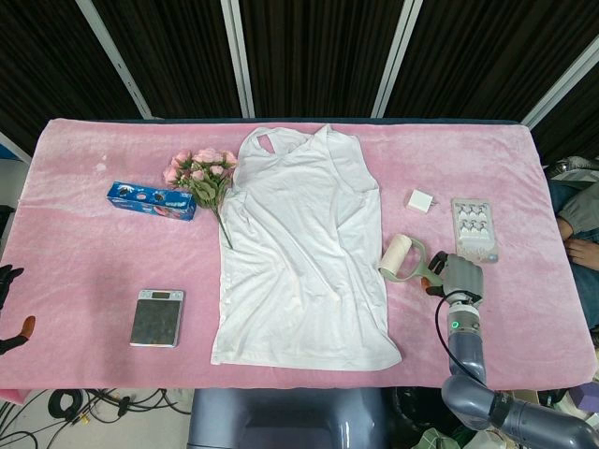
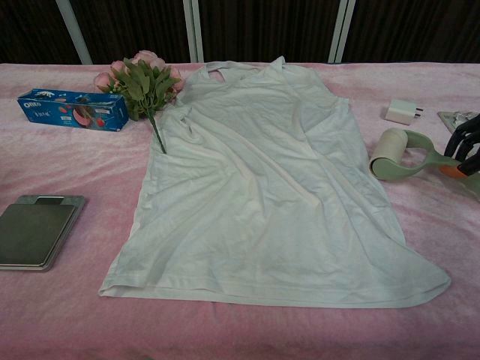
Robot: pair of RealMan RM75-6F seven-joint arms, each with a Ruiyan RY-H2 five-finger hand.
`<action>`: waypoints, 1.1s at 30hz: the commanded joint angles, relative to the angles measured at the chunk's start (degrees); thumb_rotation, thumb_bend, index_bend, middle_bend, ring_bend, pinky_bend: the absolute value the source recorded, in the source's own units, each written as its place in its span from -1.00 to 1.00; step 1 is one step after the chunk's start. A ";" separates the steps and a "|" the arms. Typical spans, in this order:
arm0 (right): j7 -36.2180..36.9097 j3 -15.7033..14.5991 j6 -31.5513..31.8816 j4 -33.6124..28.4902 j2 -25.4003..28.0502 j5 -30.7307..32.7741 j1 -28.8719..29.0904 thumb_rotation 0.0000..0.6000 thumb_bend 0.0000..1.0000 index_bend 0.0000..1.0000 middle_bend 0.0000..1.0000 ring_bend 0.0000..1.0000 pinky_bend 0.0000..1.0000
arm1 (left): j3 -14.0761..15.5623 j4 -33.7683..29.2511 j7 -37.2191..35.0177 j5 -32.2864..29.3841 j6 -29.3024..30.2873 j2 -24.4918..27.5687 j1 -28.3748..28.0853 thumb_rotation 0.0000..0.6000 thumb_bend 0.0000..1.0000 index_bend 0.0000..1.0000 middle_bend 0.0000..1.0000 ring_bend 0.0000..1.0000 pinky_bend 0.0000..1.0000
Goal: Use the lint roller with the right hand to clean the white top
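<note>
At three o'clock of the white top (image 1: 304,257), right hand (image 1: 459,278) grips lint roller (image 1: 404,259) handle; lift cleanly, roll flat.

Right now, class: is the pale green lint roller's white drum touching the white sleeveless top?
Touching. The head view shows no pink cloth between the lint roller and the white top.

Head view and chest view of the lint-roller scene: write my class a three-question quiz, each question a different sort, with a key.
1. True or false: the lint roller lies on the white top.
2. Which item lies nearest the flower bouquet? A) cookie box B) scale C) charger
3. Fill in: the right robot hand is at the roller's ____.

Key: 1 false, it lies on the pink cloth beside the top. 2 A. 3 handle.
</note>
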 commanded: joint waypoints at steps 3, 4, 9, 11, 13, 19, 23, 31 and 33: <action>0.83 -0.45 -0.53 1.01 -0.54 -0.61 -0.02 1.00 0.02 0.30 0.07 0.08 -0.25 | 0.08 -0.16 0.18 0.02 0.25 -0.06 0.13 1.00 -0.21 -0.77 -0.88 -0.92 -0.92; 0.95 -0.49 -0.56 1.12 -0.60 -0.71 -0.03 1.00 0.02 0.30 0.07 0.08 -0.25 | 0.07 -0.18 0.17 0.01 0.32 -0.05 0.17 1.00 -0.21 -0.77 -0.88 -0.92 -0.92; 2.24 -0.90 -0.21 2.16 -1.30 -2.64 -0.25 1.00 0.02 0.30 0.07 0.08 -0.25 | 0.03 -0.37 0.11 0.10 0.84 0.07 0.40 1.00 -0.21 -0.77 -0.88 -0.92 -0.92; 3.09 -0.94 -0.30 2.47 -1.53 -3.25 -0.45 1.00 0.02 0.30 0.07 0.08 -0.25 | 0.05 -0.39 0.10 0.09 0.89 0.05 0.45 1.00 -0.21 -0.77 -0.88 -0.92 -0.92; 3.93 -0.92 -0.39 2.84 -1.76 -3.73 -0.64 1.00 0.03 0.30 0.07 0.08 -0.25 | 0.06 -0.42 0.14 -0.01 0.84 0.02 0.45 1.00 -0.21 -0.77 -0.88 -0.92 -0.92; 4.91 -1.10 -0.49 3.50 -2.35 -4.78 -0.78 1.00 0.02 0.30 0.07 0.08 -0.25 | 0.04 -0.42 0.29 -0.22 0.60 0.00 0.34 1.00 -0.22 -0.77 -0.88 -0.92 -0.92; 4.82 -1.06 -0.50 3.68 -2.65 -4.76 -0.64 1.00 0.03 0.30 0.07 0.08 -0.25 | -0.01 -0.47 0.22 -0.31 0.63 0.08 0.35 1.00 -0.22 -0.77 -0.88 -0.92 -0.92; 4.80 -0.94 -0.41 3.59 -2.63 -4.99 -0.59 1.00 0.06 0.32 0.09 0.10 -0.25 | 0.01 -0.46 0.36 -0.49 0.32 0.10 0.22 1.00 -0.21 -0.77 -0.88 -0.92 -0.92; 5.16 -0.87 -0.50 3.46 -2.45 -5.40 -0.65 1.00 0.09 0.35 0.11 0.12 -0.25 | 0.01 -0.48 0.42 -0.54 0.32 0.11 0.22 1.00 -0.21 -0.77 -0.88 -0.92 -0.92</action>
